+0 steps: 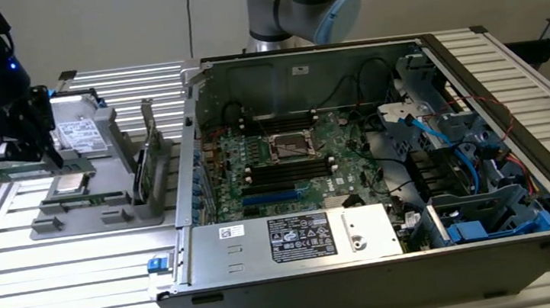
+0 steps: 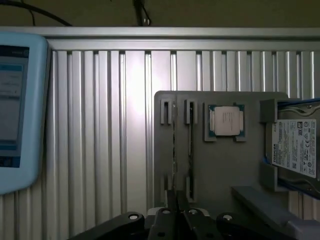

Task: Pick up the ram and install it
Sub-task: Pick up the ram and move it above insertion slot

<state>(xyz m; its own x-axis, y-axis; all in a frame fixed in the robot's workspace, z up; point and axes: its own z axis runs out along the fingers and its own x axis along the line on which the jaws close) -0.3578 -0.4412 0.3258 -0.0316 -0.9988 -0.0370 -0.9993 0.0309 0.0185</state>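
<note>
Slatted aluminium bench [image 1: 71, 260], upper left of the exterior frame: your gripper [image 1: 32, 158] hangs above the grey tray [image 1: 107, 217], jaws pinched narrow on the ram [image 1: 13, 172], held level. Right of it, at frame centre, the open computer case [image 1: 301, 297] shows its motherboard [image 1: 346, 143].

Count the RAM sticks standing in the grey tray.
1. The inner RAM stick stands on edge in the grey tray, nearer the processor. Others may be hidden.
</note>
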